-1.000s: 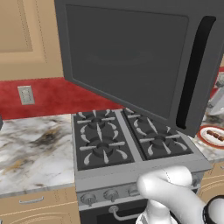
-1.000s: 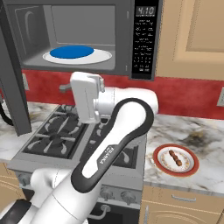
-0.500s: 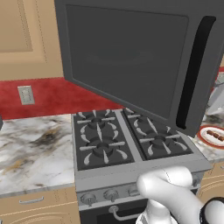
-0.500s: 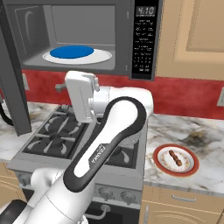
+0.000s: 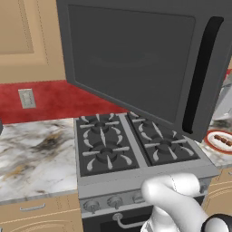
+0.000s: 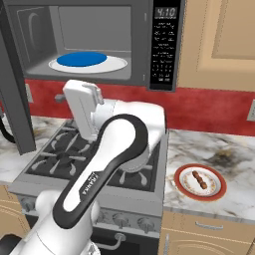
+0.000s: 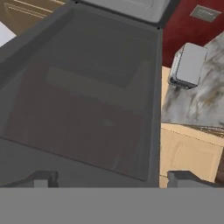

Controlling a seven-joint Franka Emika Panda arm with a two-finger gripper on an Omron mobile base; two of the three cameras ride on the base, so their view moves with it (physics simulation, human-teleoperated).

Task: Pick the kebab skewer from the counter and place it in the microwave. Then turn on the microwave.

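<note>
The kebab skewer (image 6: 200,179) lies on a red-rimmed white plate (image 6: 215,191) on the marble counter (image 6: 229,152), right of the stove; it also appears at the right edge of the left base view (image 5: 223,140). The microwave (image 6: 164,45) hangs above the stove with its door (image 5: 136,59) swung wide open. My hand (image 6: 82,105) is raised over the stove, pointing left at the door's inner face. My gripper (image 7: 113,179) is open wide with nothing between its fingertips (image 7: 41,178), far from the skewer.
A blue dish (image 6: 82,59) sits on the white turntable inside the microwave. The grey gas stove (image 5: 131,145) lies under my arm. A grey boxy appliance (image 7: 189,65) stands on the counter past the door's edge. Tan cabinets flank the microwave.
My hand has shifted a little to the left, closer to the open door. The gripper stays open; skewer and plate have not moved.
</note>
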